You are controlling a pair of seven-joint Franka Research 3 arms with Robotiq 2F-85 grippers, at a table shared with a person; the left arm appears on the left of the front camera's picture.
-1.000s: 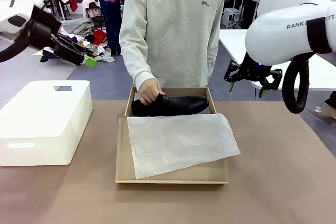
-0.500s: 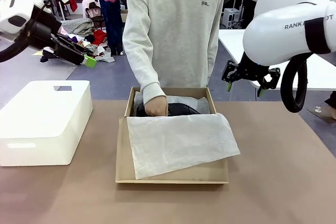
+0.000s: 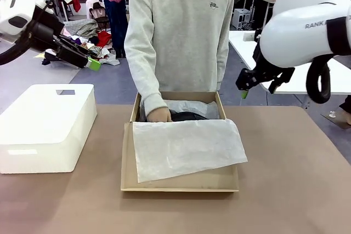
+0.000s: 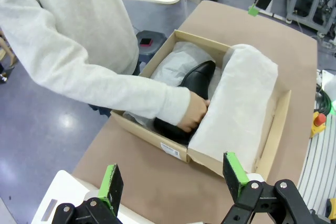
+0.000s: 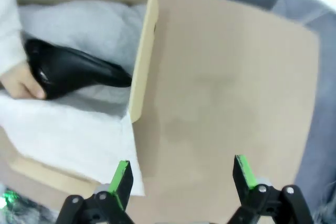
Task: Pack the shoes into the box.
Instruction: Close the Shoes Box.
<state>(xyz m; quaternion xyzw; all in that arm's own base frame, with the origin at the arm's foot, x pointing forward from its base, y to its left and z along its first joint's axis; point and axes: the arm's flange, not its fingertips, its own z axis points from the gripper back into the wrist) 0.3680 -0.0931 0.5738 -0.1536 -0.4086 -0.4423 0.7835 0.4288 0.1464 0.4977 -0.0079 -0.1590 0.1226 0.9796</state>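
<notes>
The box [image 3: 192, 182] is plain brown cardboard, lined with white tissue paper [image 3: 186, 146] (greyer where it creases at the far end). The shoe [image 4: 197, 77] inside is glossy black. The person's sweatshirt [image 3: 181, 31] is pale grey with a small dark chest mark. The table [image 3: 285, 190] is dull tan-brown. The container [image 3: 46, 124] at left is white. The left gripper [image 4: 172, 174] and right gripper [image 5: 182, 171] are black with green pads [image 4: 111, 179].

shoe [image 4: 198, 75]: black, glossy, pointed toe, lying on white tissue inside the box, well beyond the left fingers [image 4: 112, 181].
box [image 5: 140, 61]: brown cardboard, open, up-left of the right fingers [image 5: 122, 179].
</notes>
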